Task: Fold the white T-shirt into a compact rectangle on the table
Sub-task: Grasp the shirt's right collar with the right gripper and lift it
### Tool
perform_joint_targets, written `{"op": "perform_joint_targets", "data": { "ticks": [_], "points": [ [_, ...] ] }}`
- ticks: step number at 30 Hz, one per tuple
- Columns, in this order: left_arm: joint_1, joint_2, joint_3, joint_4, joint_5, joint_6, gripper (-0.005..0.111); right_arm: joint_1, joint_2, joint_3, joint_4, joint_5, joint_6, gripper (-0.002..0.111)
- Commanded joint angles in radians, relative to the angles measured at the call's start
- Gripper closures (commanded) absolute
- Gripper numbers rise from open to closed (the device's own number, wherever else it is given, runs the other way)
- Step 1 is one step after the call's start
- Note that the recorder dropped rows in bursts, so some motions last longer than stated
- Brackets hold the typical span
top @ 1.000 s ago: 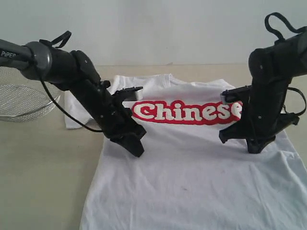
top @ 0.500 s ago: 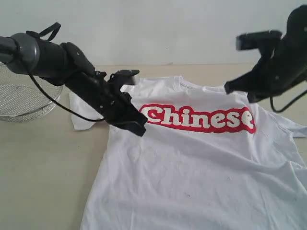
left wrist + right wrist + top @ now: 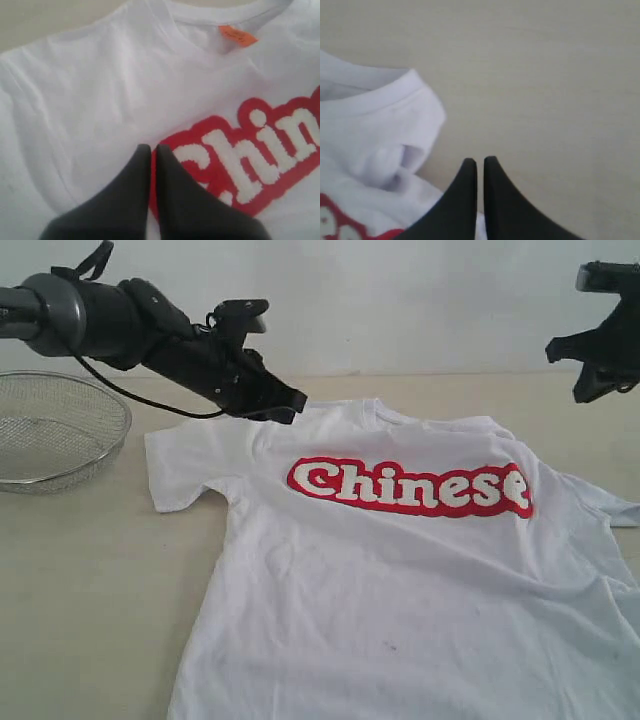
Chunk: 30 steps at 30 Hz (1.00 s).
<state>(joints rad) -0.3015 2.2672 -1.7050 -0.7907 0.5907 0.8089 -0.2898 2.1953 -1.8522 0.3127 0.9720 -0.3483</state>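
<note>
The white T-shirt (image 3: 400, 580) lies spread front up on the pale bench (image 3: 80, 590), with its collar toward the far side and its lower part cut off by the near edge of the exterior view. The red lettering (image 3: 410, 488) runs across the chest. A wire basket (image 3: 60, 430) sits at the far left, apart from the shirt's left sleeve. The exterior view shows both arms in the air, the left arm (image 3: 120, 320) reaching over the shirt's far left shoulder and the right arm (image 3: 610, 340) high at the far right edge, clear of the cloth. How the jaws stand is hard to read there; the wrist views show it. In the left wrist view the left tool (image 3: 150, 148) has its dark fingers pressed together with nothing between them, above the start of the lettering. Only this view shows the small orange tag (image 3: 238, 35) inside the collar. In the right wrist view the right tool (image 3: 479, 161) is likewise pressed together and empty, over bare bench just beside a rumpled hemmed edge of the shirt.
</note>
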Motion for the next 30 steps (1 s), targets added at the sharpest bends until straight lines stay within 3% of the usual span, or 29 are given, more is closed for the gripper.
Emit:
{"op": "perform_joint_targets", "data": {
  "ticks": [1,6,8,10,13,15,22,25,30],
  "points": [
    [0.015,0.056,-0.045,-0.005,0.058,-0.021,0.102,-0.039,0.118,-0.141,0.322,0.137,-0.220,0.108],
    [0.018,0.102,-0.055,-0.001,0.103,-0.036,0.102,-0.039,0.213,-0.228,0.348,0.209,-0.205,0.107],
    [0.018,0.116,-0.055,0.002,0.108,-0.041,0.102,-0.039,0.225,-0.232,0.370,0.232,-0.205,0.100],
    [0.018,0.127,-0.055,0.002,0.114,-0.055,0.102,-0.039,0.228,-0.232,0.370,0.230,-0.205,0.083],
    [0.018,0.133,-0.053,0.002,0.121,-0.055,0.102,-0.039,0.230,-0.232,0.354,0.222,-0.199,0.048],
    [0.018,0.133,-0.053,0.002,0.121,-0.055,0.102,-0.039,0.234,-0.232,0.343,0.222,-0.180,0.037],
    [0.018,0.133,-0.053,0.002,0.119,-0.055,0.102,-0.039,0.270,-0.230,0.338,0.229,-0.174,0.060],
    [0.018,0.133,-0.053,0.002,0.121,-0.055,0.102,-0.039,0.290,-0.230,0.338,0.229,-0.176,0.058],
    [0.018,0.133,-0.053,0.002,0.121,-0.055,0.102,-0.033,0.324,-0.230,0.340,0.249,-0.163,0.046]
  ]
}}
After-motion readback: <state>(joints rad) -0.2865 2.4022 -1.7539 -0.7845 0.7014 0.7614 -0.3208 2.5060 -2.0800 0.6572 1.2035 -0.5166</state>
